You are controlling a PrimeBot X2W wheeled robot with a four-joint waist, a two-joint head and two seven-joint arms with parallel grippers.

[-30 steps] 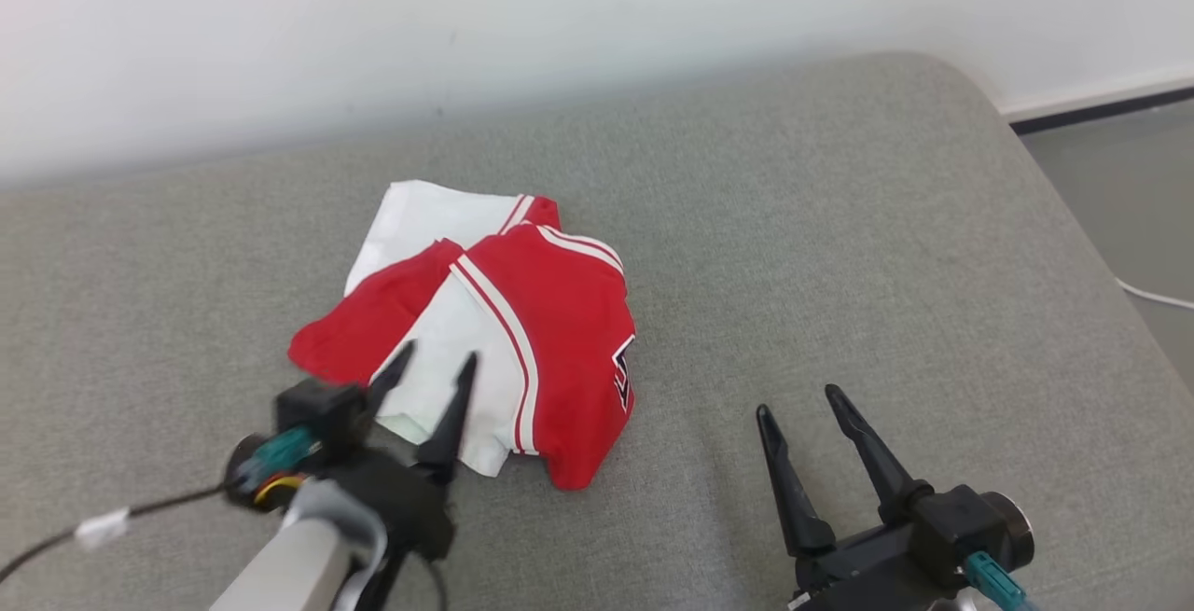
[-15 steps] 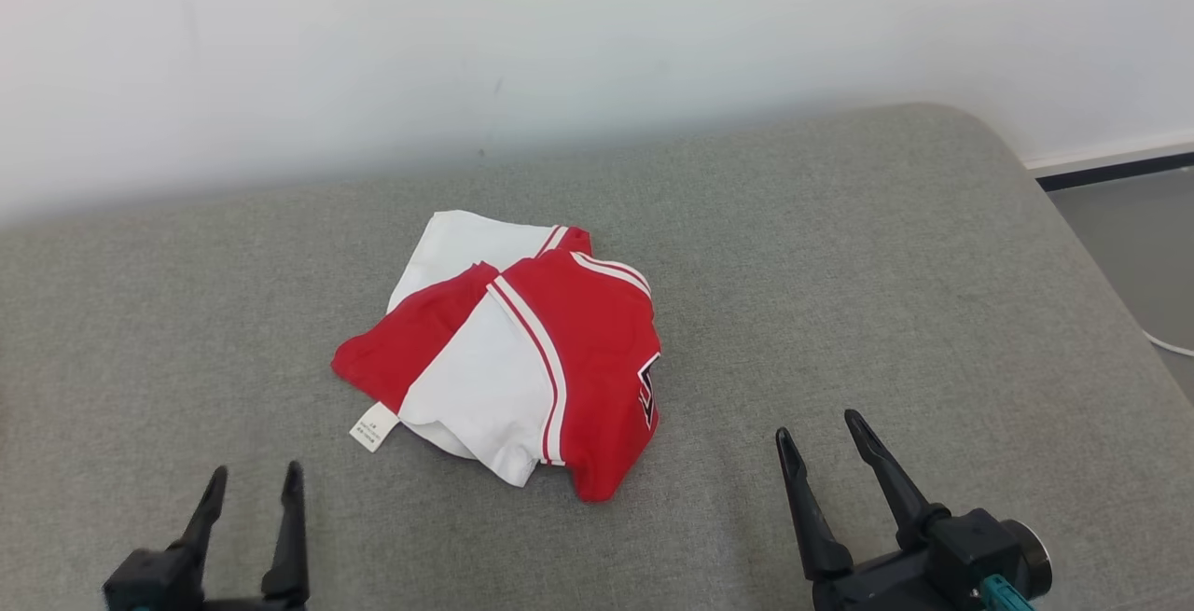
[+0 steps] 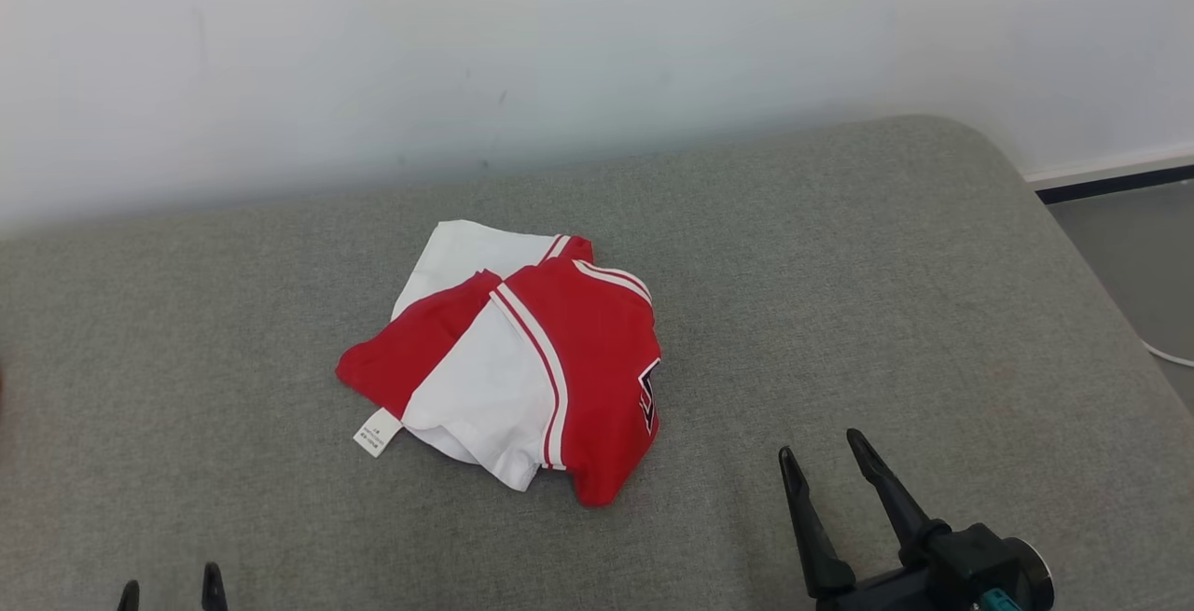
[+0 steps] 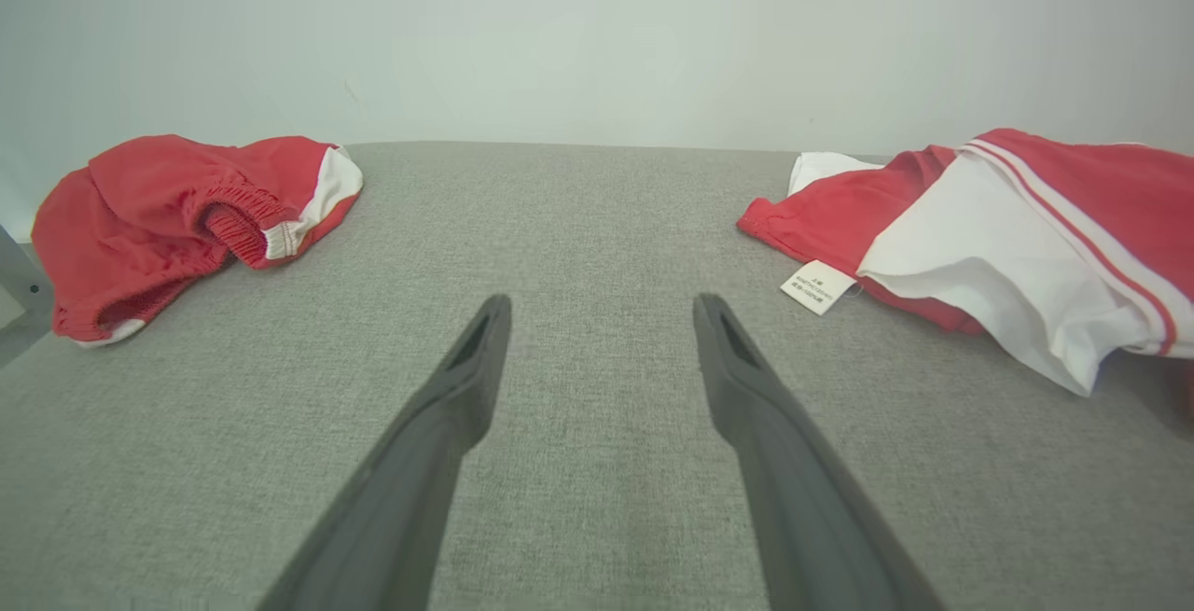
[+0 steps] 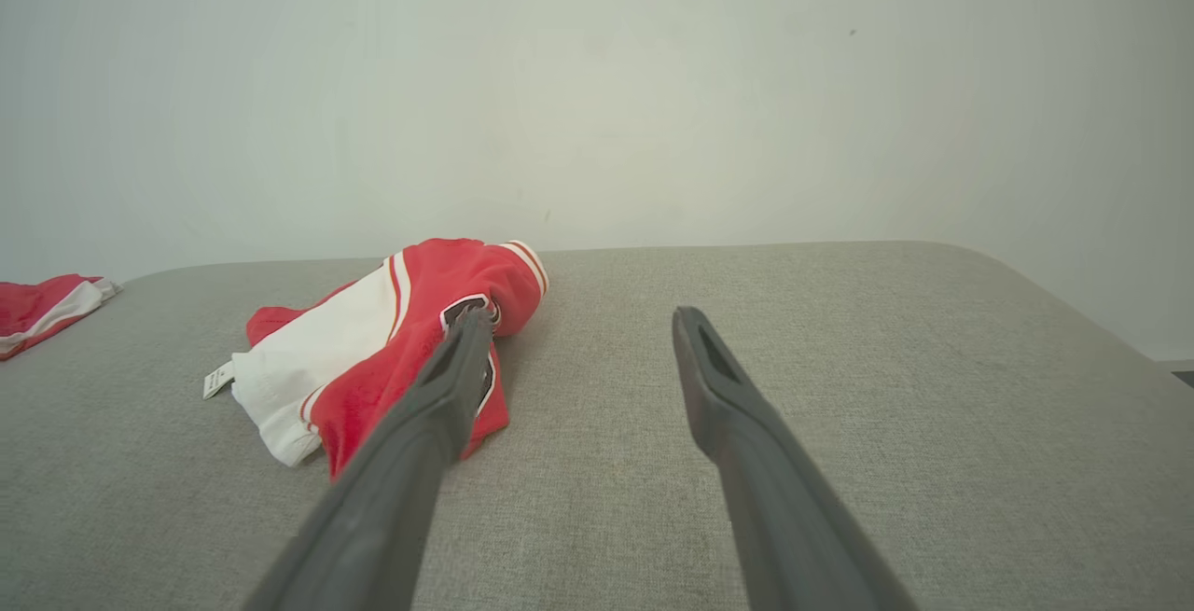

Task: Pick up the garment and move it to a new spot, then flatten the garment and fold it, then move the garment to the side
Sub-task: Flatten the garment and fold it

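**Item 1, garment** [image 3: 522, 368]: red-and-white jersey, crumpled in a loose heap on the grey padded surface [image 3: 839, 266]. It lies ahead and right of your left fingers [image 4: 457, 396], and ahead and left of your right fingers [image 3: 807, 518]. Both pairs are spread, empty and clear of the cloth, probably ready to flatten and fold it before moving it aside.

**Item 2, care label** [image 3: 376, 431]: white, poking out at the near hem. The print is too small to read.

**Item 3, dark crest** [image 3: 646, 396]: mostly tucked under, illegible.

**Item 4, red shorts** [image 4: 187, 210]: well left of your left fingers.

Red shorts [image 4: 187, 210] (crumpled) on grey cushion [image 3: 839, 266]
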